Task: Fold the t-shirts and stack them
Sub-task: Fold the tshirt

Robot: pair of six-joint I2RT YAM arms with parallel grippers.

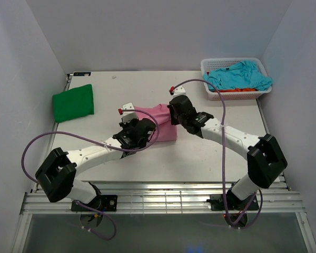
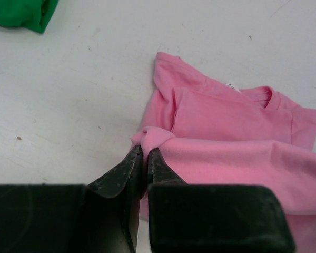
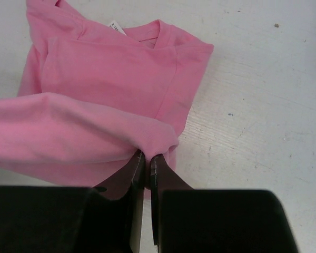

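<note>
The left gripper (image 2: pixel 144 152) pinches a fold of the pink shirt (image 2: pixel 226 118) at one end, the right gripper (image 3: pixel 146 156) at the other. The green shirt (image 1: pixel 73 102) lies well apart.

Top external: fixed, high behind the near edge of the table (image 1: pixel 189 158), facing down and forward; distant, whole tabletop in view.
Left wrist: low, close, sighting along left fingers (image 2: pixel 118 179) across the tabletop.
Right wrist: likewise, along right fingers (image 3: pixel 168 182).
Shared: pink shirt (image 1: pixel 166 132), all three views; green shirt (image 1: pixel 73 103), top and left wrist.
</note>
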